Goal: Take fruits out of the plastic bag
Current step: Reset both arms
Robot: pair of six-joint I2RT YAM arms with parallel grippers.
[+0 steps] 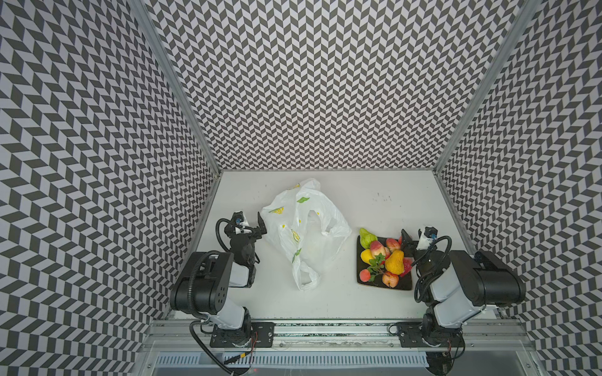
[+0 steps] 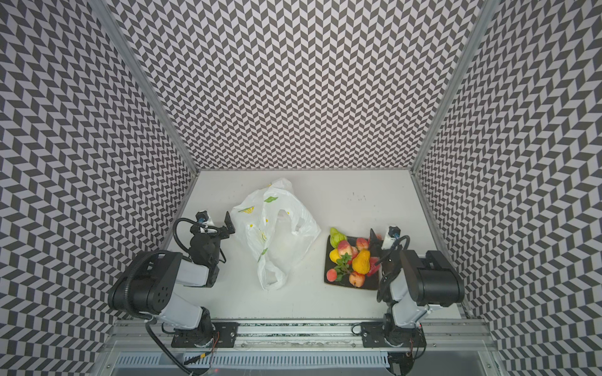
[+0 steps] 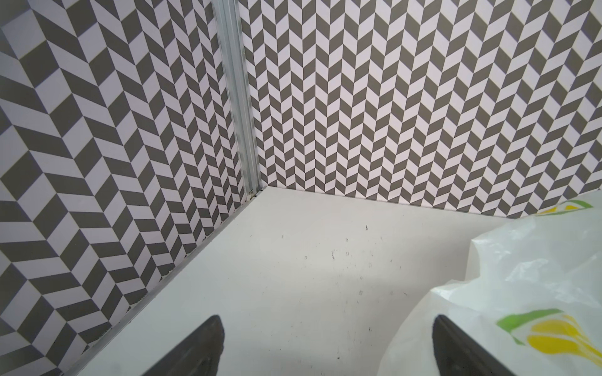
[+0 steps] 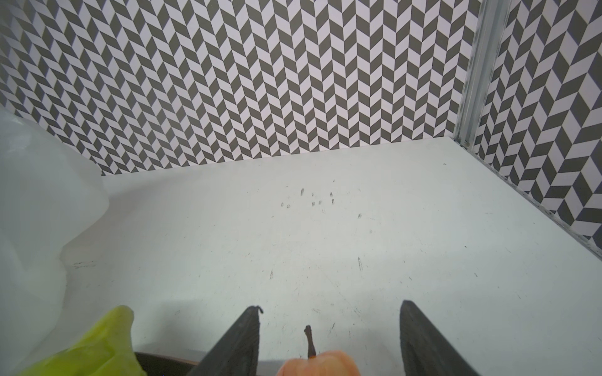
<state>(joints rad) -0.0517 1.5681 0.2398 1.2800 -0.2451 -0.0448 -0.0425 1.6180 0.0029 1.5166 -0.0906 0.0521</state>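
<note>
All the fruits in view are sitting heaped on the dark plate at the right of the bench. The plastic bag is lying slack mid-bench, and I cannot tell whether anything is hiding inside. The left claw is standing wide apart just beside the bag, gripping nothing. The right claw is hovering apart around a red-orange peach, not clamping it. The film is looking thin, slippery and near weightless — likely best pinching a handle loop. The fruits are looking light and firm, suiting a grip across the middle.
</note>
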